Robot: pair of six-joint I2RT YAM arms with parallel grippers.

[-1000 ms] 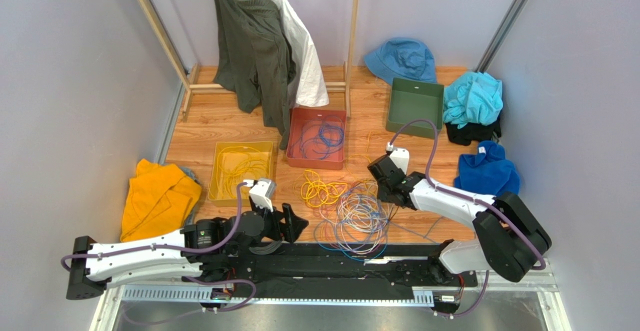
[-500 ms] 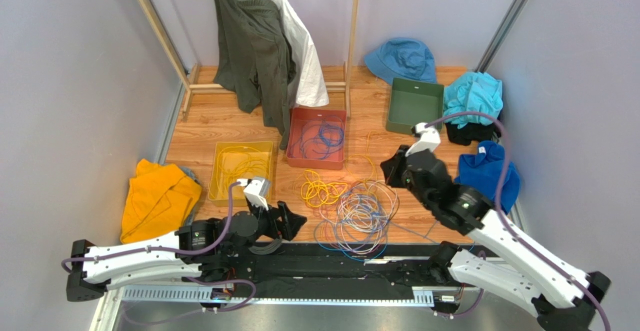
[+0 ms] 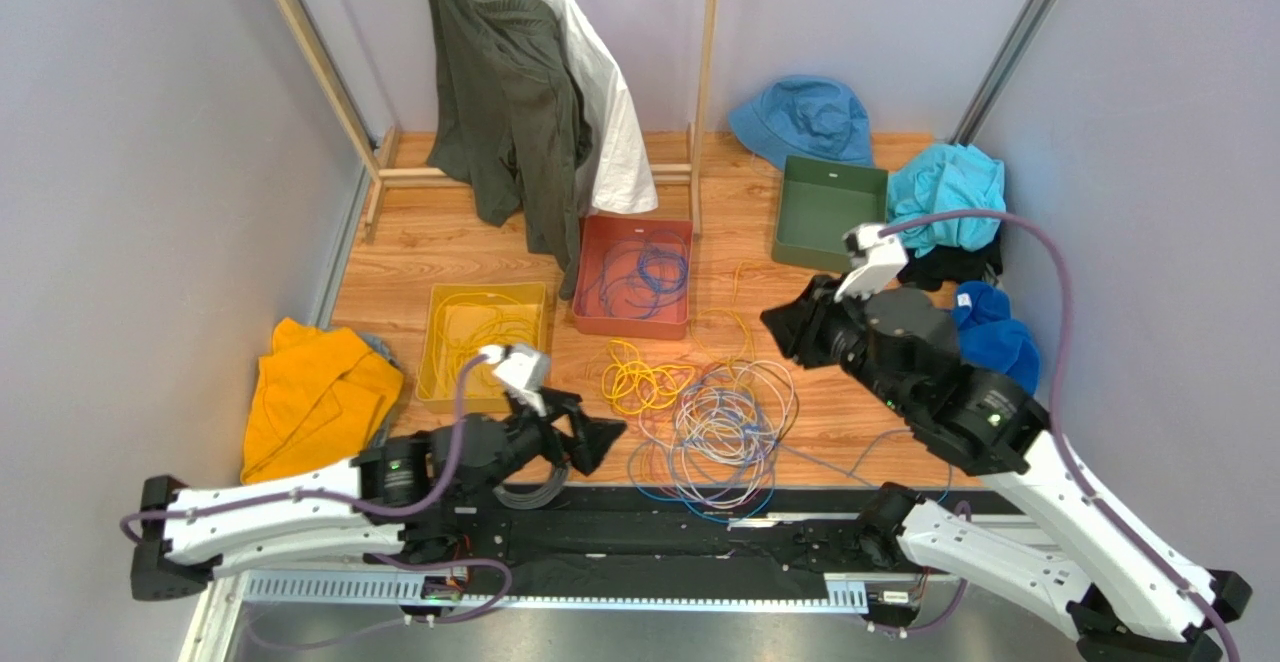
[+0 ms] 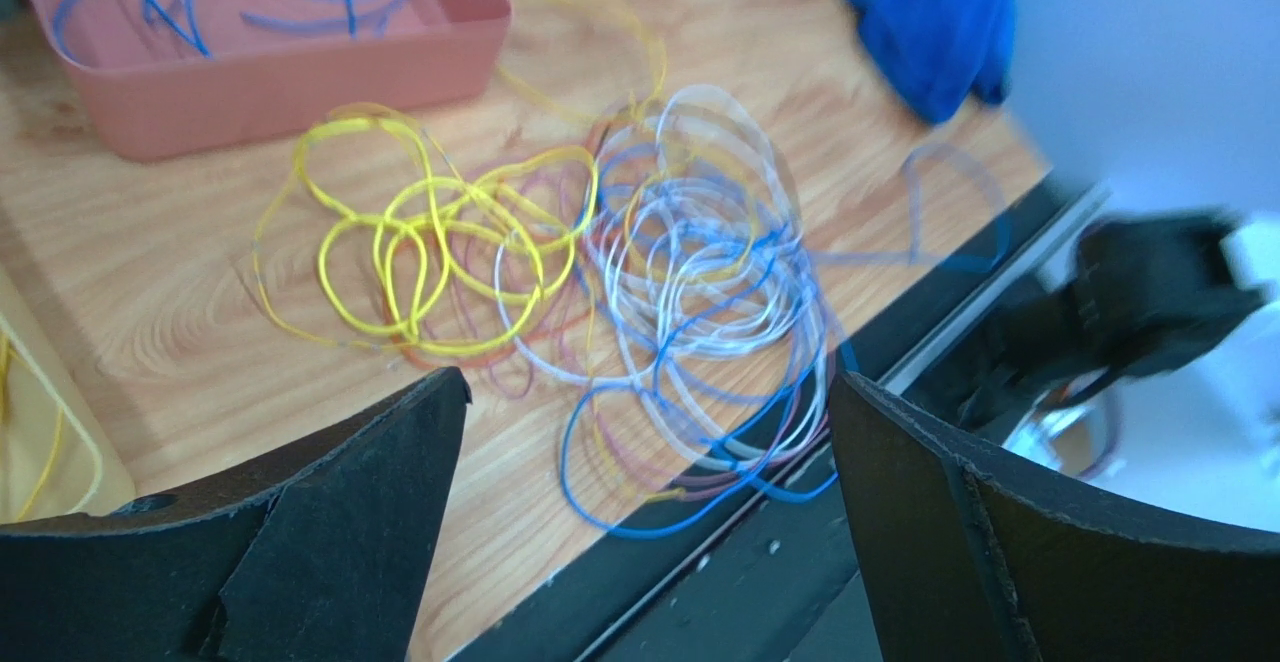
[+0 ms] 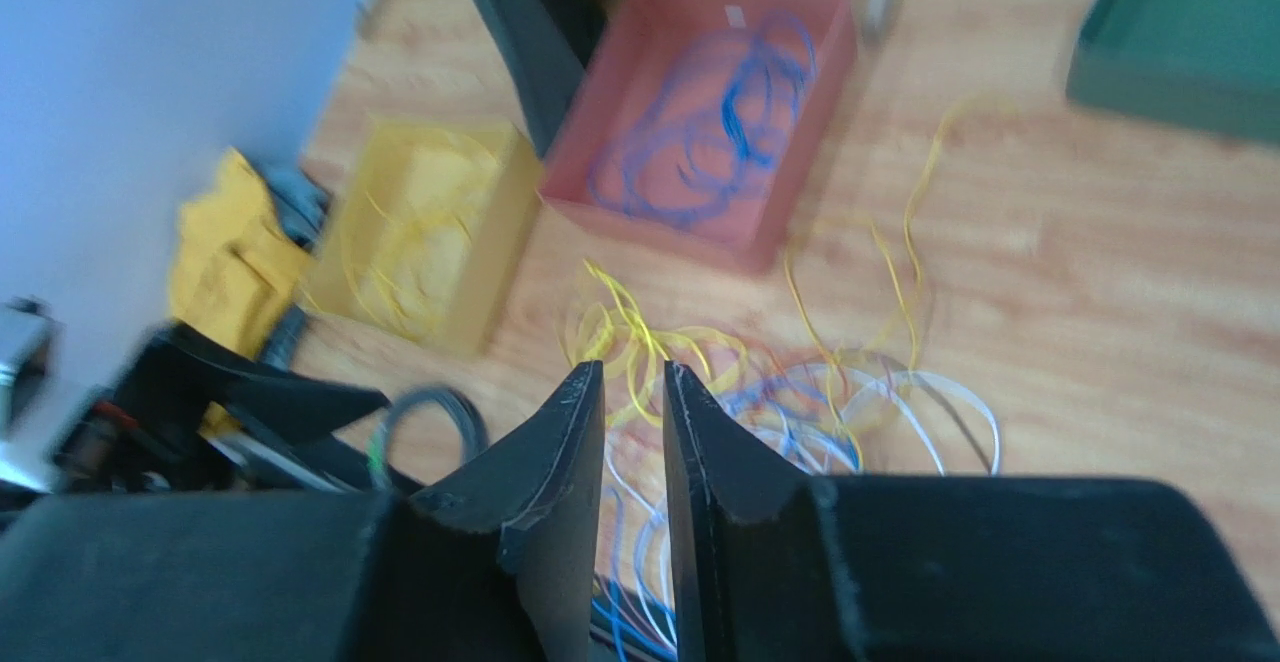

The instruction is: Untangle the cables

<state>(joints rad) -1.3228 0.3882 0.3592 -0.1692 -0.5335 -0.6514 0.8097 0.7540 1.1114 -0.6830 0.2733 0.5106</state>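
The cables (image 3: 706,415) lie in one heap btw my arms, near the red tray (image 3: 633,328). L gripper (image 4: 646,385) is wide apart above them, empty. R gripper (image 5: 631,374) is up high, fingers (image 5: 564,437) a thin gap apart, nothing seen inside. I'd drop L onto one yellow loop (image 4: 406,242) at the edge, pinch just that, lift slow. Dark coiled ring (image 5: 427,391) by L arm cd snag.

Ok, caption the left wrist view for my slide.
Open left pincer over tangled yellow, blue and white cables beside a pink tray.
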